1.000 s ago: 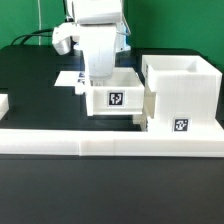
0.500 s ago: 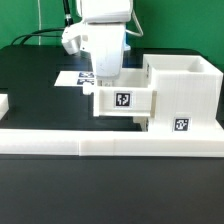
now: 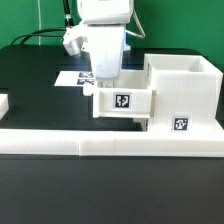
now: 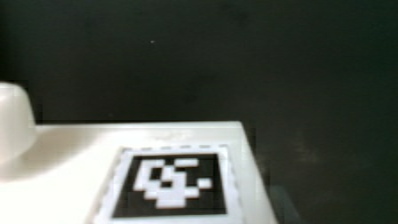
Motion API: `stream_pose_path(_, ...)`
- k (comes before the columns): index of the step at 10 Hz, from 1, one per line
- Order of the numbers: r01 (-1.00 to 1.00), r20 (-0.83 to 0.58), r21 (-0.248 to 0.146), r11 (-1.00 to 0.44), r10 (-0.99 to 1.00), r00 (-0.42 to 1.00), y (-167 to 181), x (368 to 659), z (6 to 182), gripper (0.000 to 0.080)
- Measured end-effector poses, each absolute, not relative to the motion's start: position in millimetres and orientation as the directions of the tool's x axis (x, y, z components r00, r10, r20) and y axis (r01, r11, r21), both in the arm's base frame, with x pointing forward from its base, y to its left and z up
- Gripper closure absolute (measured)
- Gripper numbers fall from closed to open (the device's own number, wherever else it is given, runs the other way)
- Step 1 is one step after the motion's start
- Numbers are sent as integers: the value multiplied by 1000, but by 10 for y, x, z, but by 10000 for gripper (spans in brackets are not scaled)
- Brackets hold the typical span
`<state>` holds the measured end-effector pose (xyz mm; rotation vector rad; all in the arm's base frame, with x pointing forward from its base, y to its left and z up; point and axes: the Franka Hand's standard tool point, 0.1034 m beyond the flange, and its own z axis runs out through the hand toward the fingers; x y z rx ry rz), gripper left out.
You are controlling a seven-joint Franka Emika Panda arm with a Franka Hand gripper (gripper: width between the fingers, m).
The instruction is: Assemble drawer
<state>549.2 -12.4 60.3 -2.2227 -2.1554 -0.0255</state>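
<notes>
The small white drawer box (image 3: 124,101), open at the top and with a marker tag on its front, sits against the left side of the larger white drawer case (image 3: 181,94) in the exterior view. My gripper (image 3: 101,86) reaches down onto the box's left wall. Its fingertips are hidden by that wall, and it appears shut on it. The wrist view shows a white panel with a black tag (image 4: 171,182) close below the camera, over the black table. A blurred white rounded shape (image 4: 11,122) shows at the edge. No fingers are clear there.
A long white rail (image 3: 100,141) runs across the middle of the table. The marker board (image 3: 72,78) lies behind the arm. A small white part (image 3: 3,103) sits at the exterior view's left edge. Cables hang behind the arm.
Over the last second my gripper and the drawer box moved together to the exterior view's right, up against the case. In the last half second nothing visibly moved.
</notes>
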Motion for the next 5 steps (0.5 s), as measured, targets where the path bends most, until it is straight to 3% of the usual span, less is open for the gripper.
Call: stream_pose_path(5,999,46,-33,-32,998,33,-53,5369,546,757)
